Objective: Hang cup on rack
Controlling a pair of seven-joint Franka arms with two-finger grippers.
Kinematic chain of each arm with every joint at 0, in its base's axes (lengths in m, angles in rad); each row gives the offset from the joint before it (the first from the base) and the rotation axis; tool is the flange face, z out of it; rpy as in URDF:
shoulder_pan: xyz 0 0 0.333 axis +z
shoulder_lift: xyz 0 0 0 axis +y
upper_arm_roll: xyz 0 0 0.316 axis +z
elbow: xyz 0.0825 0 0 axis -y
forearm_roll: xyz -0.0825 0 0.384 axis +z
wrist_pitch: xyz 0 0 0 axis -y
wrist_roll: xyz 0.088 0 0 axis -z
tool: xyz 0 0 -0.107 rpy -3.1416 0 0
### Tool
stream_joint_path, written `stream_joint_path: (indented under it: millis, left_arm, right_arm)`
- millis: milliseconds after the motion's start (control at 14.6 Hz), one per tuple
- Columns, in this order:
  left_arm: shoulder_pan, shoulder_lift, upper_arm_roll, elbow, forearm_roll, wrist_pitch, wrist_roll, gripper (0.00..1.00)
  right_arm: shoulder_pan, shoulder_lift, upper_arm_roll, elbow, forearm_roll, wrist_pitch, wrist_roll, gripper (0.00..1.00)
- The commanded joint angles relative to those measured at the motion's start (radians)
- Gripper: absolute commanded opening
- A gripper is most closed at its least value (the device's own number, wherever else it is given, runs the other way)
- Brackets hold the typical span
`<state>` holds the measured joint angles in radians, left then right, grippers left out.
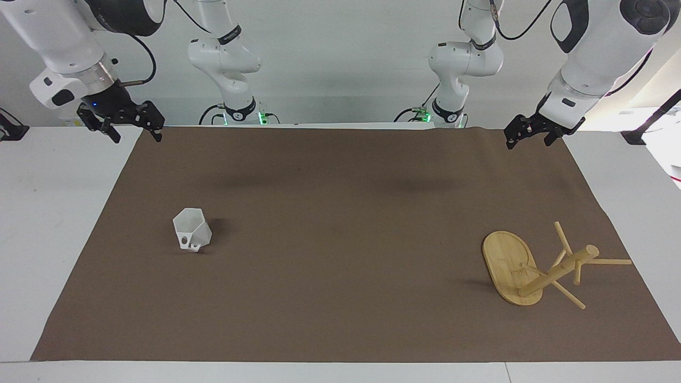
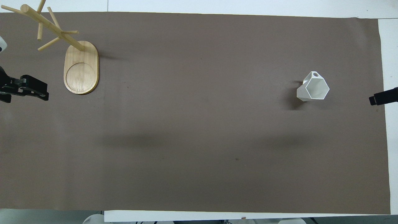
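Note:
The white faceted cup stands mouth up on the brown mat, toward the right arm's end of the table. Its small handle faces away from the robots. It also shows in the overhead view. The bamboo rack stands on its oval base toward the left arm's end, with bare pegs; it also shows in the overhead view. My right gripper is open and empty, raised over the middle of the mat's edge at its own end. My left gripper is open and empty, raised over the middle of the mat's edge at its own end.
A brown mat covers most of the white table. In the overhead view the left gripper is at the edge beside the rack's base, and one of the right gripper's fingers shows at the mat's edge beside the cup.

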<state>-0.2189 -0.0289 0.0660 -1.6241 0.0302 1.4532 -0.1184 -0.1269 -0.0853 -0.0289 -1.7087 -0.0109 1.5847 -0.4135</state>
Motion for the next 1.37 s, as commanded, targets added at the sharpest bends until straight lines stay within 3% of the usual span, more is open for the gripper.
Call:
stream_joint_path:
  millis: [0,343,618,961,1304]
  left_arm:
    - [0.004,-0.008,-0.003,-0.008,0.02,-0.008,0.013,1.0]
    - [0.004,-0.008,-0.003,-0.008,0.02,-0.007,0.011,1.0]
    - [0.004,-0.008,-0.003,-0.008,0.02,-0.008,0.013,1.0]
    - [0.004,-0.006,-0.003,-0.008,0.02,-0.007,0.013,1.0]
    - [0.004,-0.008,-0.003,-0.008,0.02,-0.007,0.011,1.0]
  right_arm:
    - [-0.064,0.057,-0.003,-0.002,0.052,0.061,-0.367,1.0]
    - [-0.203,0.228,-0.003,0.003,0.334,0.175,-1.007,1.0]
    - [-0.331,0.373,-0.003,-0.009,0.609,0.172,-1.524,1.0]
    - [-0.387,0.547,0.0,-0.028,0.92,0.115,-1.913,1.0]
    - [-0.408,0.676,0.0,-0.06,1.051,0.032,-2.064,1.0]
